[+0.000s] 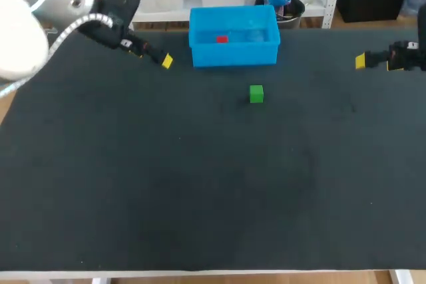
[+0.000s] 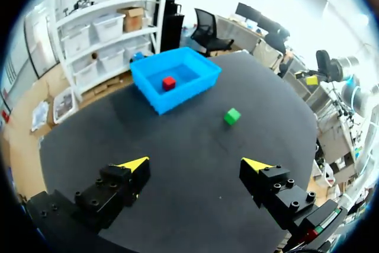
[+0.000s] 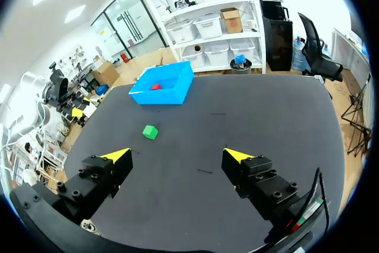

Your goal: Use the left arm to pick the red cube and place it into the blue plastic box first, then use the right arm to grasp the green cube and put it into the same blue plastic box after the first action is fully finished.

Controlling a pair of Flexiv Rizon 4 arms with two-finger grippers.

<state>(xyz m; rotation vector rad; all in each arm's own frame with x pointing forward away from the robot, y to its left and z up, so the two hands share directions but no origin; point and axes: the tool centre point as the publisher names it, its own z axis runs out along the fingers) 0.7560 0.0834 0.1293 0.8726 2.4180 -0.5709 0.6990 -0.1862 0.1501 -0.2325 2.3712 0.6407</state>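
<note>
Red cube (image 1: 221, 39) lay in the blue plastic box (image 1: 233, 54), green cube (image 1: 256, 94) outside near it; left gripper (image 2: 198, 163) and right gripper (image 3: 177, 153) gaped empty

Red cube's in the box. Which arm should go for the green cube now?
Right. The right gripper is open and empty, with bare table between it and the green cube; the red cube already lies in the blue plastic box.

Near wall of the blue box (image 3: 160, 96) partly hides the red cube (image 3: 156, 86); right arm (image 1: 407, 56) cropped.
</note>
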